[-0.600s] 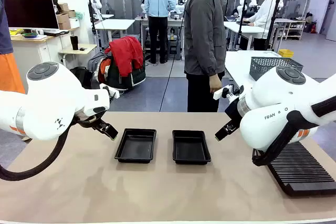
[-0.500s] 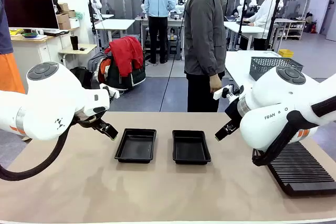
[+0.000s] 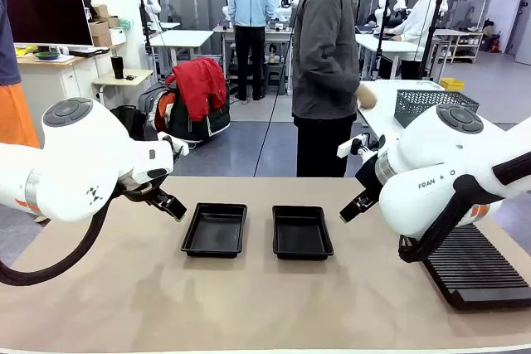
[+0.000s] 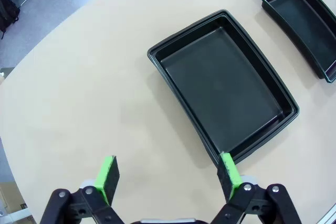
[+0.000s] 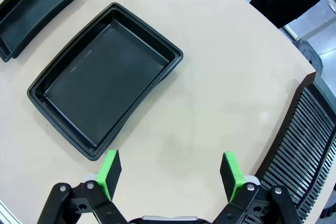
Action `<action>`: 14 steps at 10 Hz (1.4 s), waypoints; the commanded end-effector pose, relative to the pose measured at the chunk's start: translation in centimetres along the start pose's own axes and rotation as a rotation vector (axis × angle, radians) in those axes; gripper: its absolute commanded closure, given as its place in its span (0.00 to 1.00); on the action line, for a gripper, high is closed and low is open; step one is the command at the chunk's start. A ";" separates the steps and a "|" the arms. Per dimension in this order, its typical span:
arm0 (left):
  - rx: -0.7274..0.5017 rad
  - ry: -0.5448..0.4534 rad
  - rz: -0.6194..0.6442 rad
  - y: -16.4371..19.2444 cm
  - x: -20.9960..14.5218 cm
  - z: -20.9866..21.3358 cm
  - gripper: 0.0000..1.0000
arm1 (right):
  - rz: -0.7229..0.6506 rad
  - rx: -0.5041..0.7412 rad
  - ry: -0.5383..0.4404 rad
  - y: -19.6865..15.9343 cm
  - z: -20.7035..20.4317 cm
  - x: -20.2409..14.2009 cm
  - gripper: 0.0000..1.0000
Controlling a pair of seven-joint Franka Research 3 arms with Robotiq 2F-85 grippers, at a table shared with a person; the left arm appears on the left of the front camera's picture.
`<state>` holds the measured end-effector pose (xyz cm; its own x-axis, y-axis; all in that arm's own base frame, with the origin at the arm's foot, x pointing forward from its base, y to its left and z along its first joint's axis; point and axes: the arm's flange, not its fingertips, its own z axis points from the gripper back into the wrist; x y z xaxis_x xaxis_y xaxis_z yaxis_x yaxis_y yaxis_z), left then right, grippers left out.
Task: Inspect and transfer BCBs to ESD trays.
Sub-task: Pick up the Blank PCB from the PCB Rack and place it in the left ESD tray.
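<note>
A: Where do the ESD trays [image 3: 214, 230] sit?
B: Side by side on the table [image 3: 249, 312], nearer its far edge, floors bare
A: And the pincers?
B: The left gripper [image 4: 168, 171] hovers just outside the left tray [image 4: 226, 85], jaws wide apart, gripping nothing. The right gripper [image 5: 171, 170] hangs between the right tray [image 5: 102, 80] and the ribbed rack [image 3: 477, 271] at the table's right edge, equally wide, nothing held
</note>
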<state>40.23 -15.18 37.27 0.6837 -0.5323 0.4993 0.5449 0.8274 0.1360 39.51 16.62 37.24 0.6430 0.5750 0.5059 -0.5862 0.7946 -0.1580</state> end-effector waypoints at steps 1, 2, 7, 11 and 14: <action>0.000 0.000 0.000 0.0 0.0 0.0 0.00 | 0.000 0.000 0.000 0.0 0.0 0.0 0.00; 0.000 0.000 0.000 0.0 0.0 0.0 0.00 | 0.000 0.000 0.000 0.0 0.0 0.0 0.00; -0.009 0.026 0.153 2.0 2.3 5.1 0.00 | -0.230 0.006 0.028 -2.0 8.0 1.8 0.00; -0.078 0.152 0.358 4.4 6.5 14.5 0.00 | -0.452 0.053 0.084 -5.8 19.8 4.8 0.00; -0.189 0.228 0.480 6.1 8.5 21.5 0.00 | -0.584 0.164 0.116 -9.5 27.3 5.7 0.00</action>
<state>38.66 -11.43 59.50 0.9304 -0.2037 0.3046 0.2636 0.9496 -0.1699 34.59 7.58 63.61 0.9015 0.1452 0.4078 -0.2363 0.9543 0.1827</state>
